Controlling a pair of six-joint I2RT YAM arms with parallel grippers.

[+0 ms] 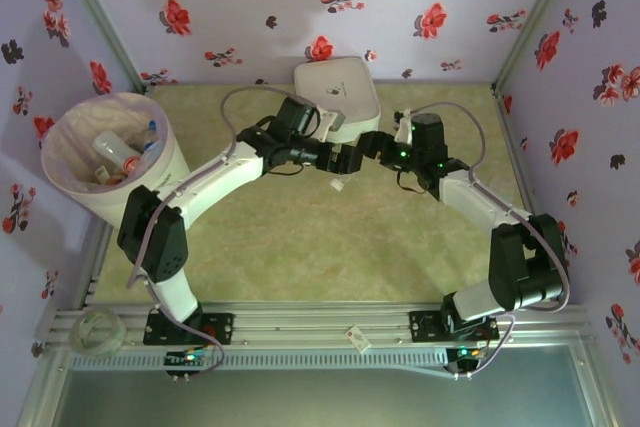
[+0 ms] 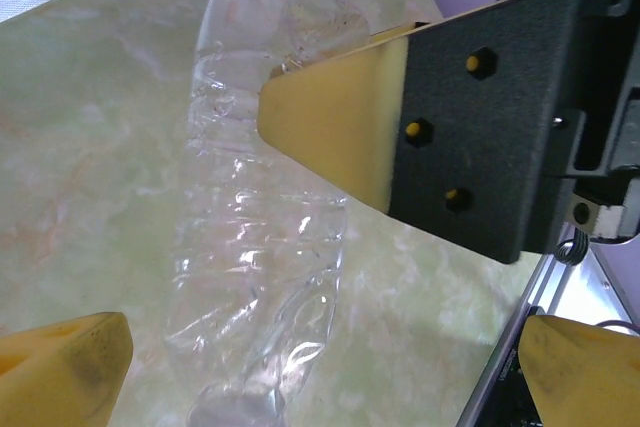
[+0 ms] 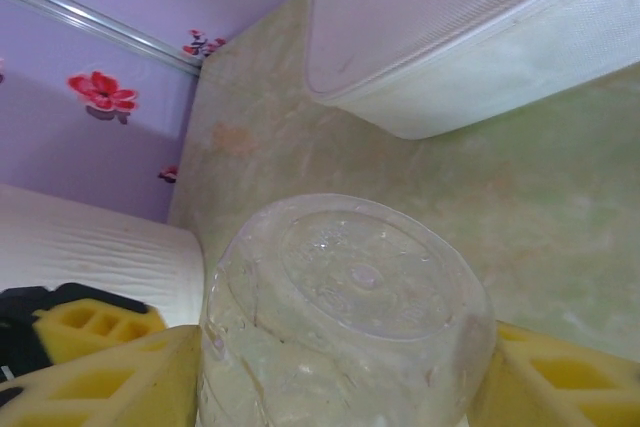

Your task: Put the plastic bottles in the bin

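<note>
**Top external: two arms meet over a clear bottle in front of the white box**

Top external view shows both arms reaching to the middle of the desk (image 1: 300, 247). Their ends come together just on the near side of the white square box (image 1: 335, 87), which sits at the far edge. The bin (image 1: 100, 99) stands in the far left corner, with several bottles (image 1: 120, 155) lying on the liner inside it.

In the right wrist view, the right jaws are clamped on a clear bottle (image 3: 350, 287). A yellow finger (image 3: 110, 377) presses each side, and the round base faces the camera. The box lies beyond it.

In the left wrist view, this crumpled, unlabelled bottle (image 2: 260, 247) runs lengthways between the left jaws. They stand wide apart, and the yellow fingers (image 2: 70, 367) on either side are clear of the plastic. One finger of the right jaws (image 2: 330, 117) lies against the bottle's upper part. The bottle is held up off the desk.
</note>
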